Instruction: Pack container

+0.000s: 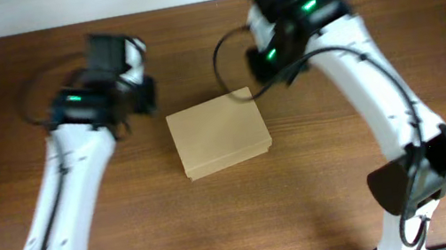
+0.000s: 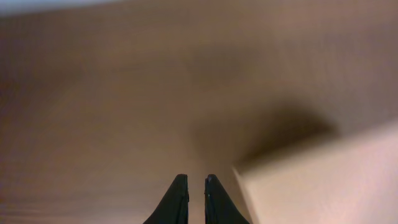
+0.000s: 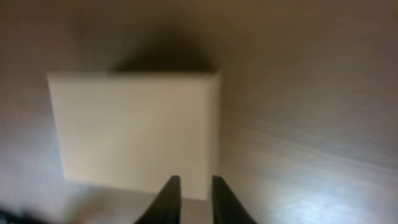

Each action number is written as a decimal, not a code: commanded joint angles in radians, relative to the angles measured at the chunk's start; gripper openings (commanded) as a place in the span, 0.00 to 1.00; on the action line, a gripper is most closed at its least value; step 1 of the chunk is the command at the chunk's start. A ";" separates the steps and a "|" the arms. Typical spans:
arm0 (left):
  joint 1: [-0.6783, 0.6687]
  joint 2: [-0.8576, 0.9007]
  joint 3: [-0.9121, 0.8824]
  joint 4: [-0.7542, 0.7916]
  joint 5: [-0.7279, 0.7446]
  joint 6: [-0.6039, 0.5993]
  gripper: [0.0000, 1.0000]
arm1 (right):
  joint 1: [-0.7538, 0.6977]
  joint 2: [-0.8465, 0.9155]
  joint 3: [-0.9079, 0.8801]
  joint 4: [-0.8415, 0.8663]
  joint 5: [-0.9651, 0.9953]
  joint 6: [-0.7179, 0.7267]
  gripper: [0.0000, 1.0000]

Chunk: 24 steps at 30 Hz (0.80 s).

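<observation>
A small rectangular tan cardboard box (image 1: 220, 134) lies flat on the dark brown wooden desk (image 1: 240, 230), its lid down and its top plain. It sits between the two pincers, each of which hangs near one of its far corners.

The left pincer (image 2: 195, 180) points down at bare desk. Its two black fingers (image 2: 177, 202) stand close together with only a thin slit between them, and nothing is in that slit. From this pincer the box is off to the right and a little nearer the desk's near edge. In the wrist view the box's pale corner comes in just beside the right finger, with its shadow on the wood beyond. I cannot tell whether that finger touches the cardboard, as the picture is smeared.

The right pincer (image 3: 195, 182) hangs over the far right corner of the box. Its fingers are parted somewhat wider than the left pair's and also hold nothing. Most of the lid spreads out on the near side of this pincer and to its left. One fingertip shows against the cardboard and the other lines up with the box's right-hand edge, where the wood grain begins. The view is too soft to say whether either tip rests on the lid or is clear of it.

From above, the white left arm (image 1: 71, 185) and the white right arm (image 1: 379, 91) both reach in from the near edge of the desk and bend inward toward the box. Green lights glow on their dark wrist housings.
</observation>
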<state>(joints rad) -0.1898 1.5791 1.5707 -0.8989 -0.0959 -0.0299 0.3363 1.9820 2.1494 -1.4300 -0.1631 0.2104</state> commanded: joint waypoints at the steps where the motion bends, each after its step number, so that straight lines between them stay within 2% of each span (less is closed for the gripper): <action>1: 0.104 -0.044 0.127 0.010 -0.090 0.002 0.10 | -0.099 -0.011 0.159 -0.042 0.127 0.008 0.22; 6: 0.243 -0.040 0.147 0.049 -0.096 0.001 0.11 | -0.216 -0.011 0.199 -0.058 0.176 0.008 0.22; 8: 0.289 -0.035 0.146 0.061 -0.096 0.001 0.19 | -0.262 -0.008 0.192 -0.056 0.176 0.008 0.22; 9: 0.308 -0.034 0.146 0.063 -0.095 0.001 0.30 | -0.283 -0.008 0.190 -0.055 0.176 0.008 0.22; 11: 0.332 -0.030 0.146 0.065 -0.095 0.001 0.44 | -0.318 -0.003 0.189 -0.055 0.175 0.008 0.26; 14: 0.351 -0.020 0.146 0.061 -0.096 0.001 0.84 | -0.351 -0.001 0.189 -0.068 0.175 0.008 0.63; 15: 0.351 -0.018 0.146 0.060 -0.095 0.001 1.00 | -0.354 -0.001 0.189 -0.073 0.175 0.008 0.91; 16: 0.351 -0.015 0.146 0.061 -0.095 0.001 1.00 | -0.357 -0.001 0.189 -0.080 0.175 0.008 0.99; 24: 0.350 -0.012 0.146 0.053 -0.085 0.001 1.00 | -0.357 -0.001 0.189 -0.082 0.175 0.008 0.99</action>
<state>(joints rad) 0.1585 1.5578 1.7168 -0.8436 -0.1844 -0.0296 -0.0227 1.9804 2.3356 -1.5112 0.0029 0.2134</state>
